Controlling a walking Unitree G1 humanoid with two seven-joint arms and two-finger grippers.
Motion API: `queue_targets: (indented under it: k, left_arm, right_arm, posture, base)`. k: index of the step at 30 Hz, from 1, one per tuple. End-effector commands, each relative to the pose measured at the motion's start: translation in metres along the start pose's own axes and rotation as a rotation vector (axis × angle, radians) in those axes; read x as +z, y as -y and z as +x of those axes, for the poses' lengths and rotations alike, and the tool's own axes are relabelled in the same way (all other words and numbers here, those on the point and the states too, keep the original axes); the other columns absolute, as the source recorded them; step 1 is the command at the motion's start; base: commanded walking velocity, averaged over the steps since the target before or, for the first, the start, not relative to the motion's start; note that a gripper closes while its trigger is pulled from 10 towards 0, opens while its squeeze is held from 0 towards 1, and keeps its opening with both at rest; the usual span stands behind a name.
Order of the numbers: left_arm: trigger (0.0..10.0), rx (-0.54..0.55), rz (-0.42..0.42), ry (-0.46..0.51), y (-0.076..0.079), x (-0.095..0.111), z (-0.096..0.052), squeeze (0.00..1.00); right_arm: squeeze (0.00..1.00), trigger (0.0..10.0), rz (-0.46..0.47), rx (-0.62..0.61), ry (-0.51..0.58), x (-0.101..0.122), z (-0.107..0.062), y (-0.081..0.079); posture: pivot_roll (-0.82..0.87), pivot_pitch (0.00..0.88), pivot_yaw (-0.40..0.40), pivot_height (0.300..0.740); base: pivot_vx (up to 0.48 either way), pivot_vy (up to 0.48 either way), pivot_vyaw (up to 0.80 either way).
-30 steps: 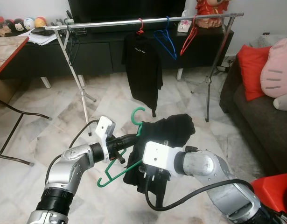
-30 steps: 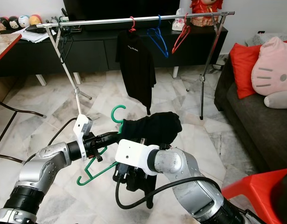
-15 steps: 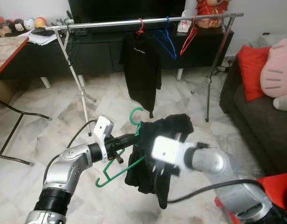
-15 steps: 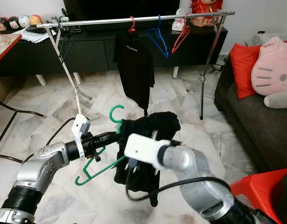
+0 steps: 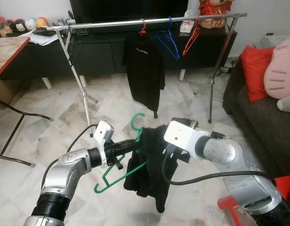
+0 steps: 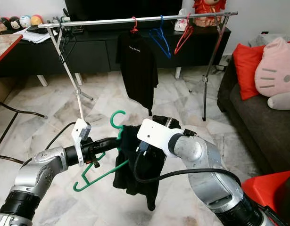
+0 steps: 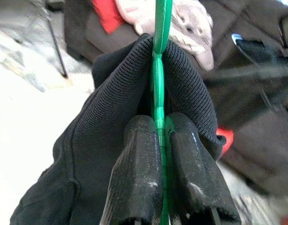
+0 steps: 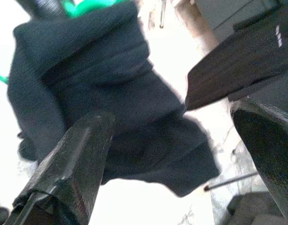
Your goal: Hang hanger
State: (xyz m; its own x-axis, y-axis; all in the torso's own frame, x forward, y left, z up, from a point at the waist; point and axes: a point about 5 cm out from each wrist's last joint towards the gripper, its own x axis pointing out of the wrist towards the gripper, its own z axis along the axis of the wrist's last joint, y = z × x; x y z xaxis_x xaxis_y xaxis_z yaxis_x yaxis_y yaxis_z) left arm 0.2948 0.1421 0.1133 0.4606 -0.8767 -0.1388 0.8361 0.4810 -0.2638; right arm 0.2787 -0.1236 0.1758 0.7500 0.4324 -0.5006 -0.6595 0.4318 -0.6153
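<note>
Left tool (image 7: 160, 140) clamped on thin green plastic hanger (image 5: 117, 176) under ribbed black garment (image 6: 135, 174); right tool (image 8: 172, 154) agape.

My right gripper (image 8: 176, 150) had its 2 black fingers (image 8: 71, 164) spread wide apart, gripping nothing. Between them hung a bunched black garment (image 8: 101, 103), with a bit of green hanger (image 8: 87, 5) showing above it.
</note>
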Motion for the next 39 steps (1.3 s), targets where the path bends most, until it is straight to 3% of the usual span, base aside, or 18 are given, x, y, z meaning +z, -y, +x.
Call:
queue_targets:
  k: [1, 5, 10, 13, 16, 21, 23, 27, 33, 35, 39]
  left_arm:
    - [10.0, -0.043, 0.036, -0.010, 0.004, 0.004, -0.001, 0.00]
    - [10.0, -0.080, 0.039, -0.034, 0.008, 0.002, -0.001, 0.00]
    - [10.0, -0.102, 0.034, -0.055, 0.009, -0.001, -0.005, 0.00]
    - [10.0, -0.147, 0.030, -0.072, 0.013, -0.002, -0.008, 0.00]
    - [10.0, -0.158, 0.038, -0.074, 0.014, -0.001, -0.007, 0.00]
    - [10.0, -0.181, 0.039, -0.070, 0.016, 0.002, -0.006, 0.00]
    - [10.0, -0.193, 0.039, -0.075, 0.016, 0.003, -0.006, 0.00]
    - [10.0, -0.204, 0.040, -0.079, 0.017, 0.004, -0.007, 0.00]
    - [10.0, -0.231, 0.044, -0.088, 0.019, 0.005, -0.008, 0.00]
    - [10.0, -0.237, 0.044, -0.092, 0.020, 0.005, -0.009, 0.00]
    - [10.0, -0.242, 0.045, -0.095, 0.021, 0.005, -0.009, 0.00]
  right_arm:
    - [0.00, 10.0, -0.001, -0.008, -0.010, -0.007, 0.000, 0.005]
    - [0.00, 10.0, 0.005, 0.028, 0.032, -0.005, 0.000, 0.008]
    - [0.00, 10.0, 0.082, 0.120, 0.161, -0.002, -0.009, 0.019]
    - [0.00, 10.0, 0.119, 0.145, 0.169, -0.015, -0.014, 0.028]
    - [0.00, 10.0, 0.117, 0.251, 0.137, -0.035, -0.013, 0.021]
    - [0.00, 10.0, 0.116, 0.267, 0.088, -0.052, -0.012, 0.024]
    - [0.00, 10.0, 0.126, 0.341, 0.146, -0.054, -0.014, 0.023]
    - [0.00, 10.0, 0.136, 0.353, 0.169, -0.058, -0.012, 0.027]
    - [0.00, 10.0, 0.139, 0.408, 0.292, -0.053, -0.008, 0.031]
    - [0.00, 10.0, 0.149, 0.464, 0.365, -0.048, -0.009, 0.028]
    - [0.00, 10.0, 0.147, 0.563, 0.378, -0.048, -0.006, 0.018]
  posture:
    - [-0.05, 0.046, 0.039, 0.740]
    - [-0.05, 0.047, 0.039, 0.740]
    - [-0.04, 0.046, 0.040, 0.740]
    - [-0.05, 0.046, 0.041, 0.740]
    - [-0.04, 0.046, 0.040, 0.740]
    - [-0.04, 0.048, 0.041, 0.740]
    - [-0.04, 0.046, 0.045, 0.740]
    - [-0.04, 0.044, 0.047, 0.740]
    - [-0.03, 0.044, 0.047, 0.740]
    - [-0.03, 0.045, 0.048, 0.740]
    - [-0.03, 0.046, 0.048, 0.740]
  base:
    - [0.000, 0.000, 0.00]
    - [0.000, 0.000, 0.00]
    - [0.000, 0.000, 0.00]
    - [0.000, 0.000, 0.00]
    - [0.000, 0.000, 0.00]
    - [0.000, 0.000, 0.00]
    - [0.000, 0.000, 0.00]
    - [0.000, 0.000, 0.00]
    - [0.000, 0.000, 0.00]
    - [0.000, 0.000, 0.00]
    - [0.000, 0.000, 0.00]
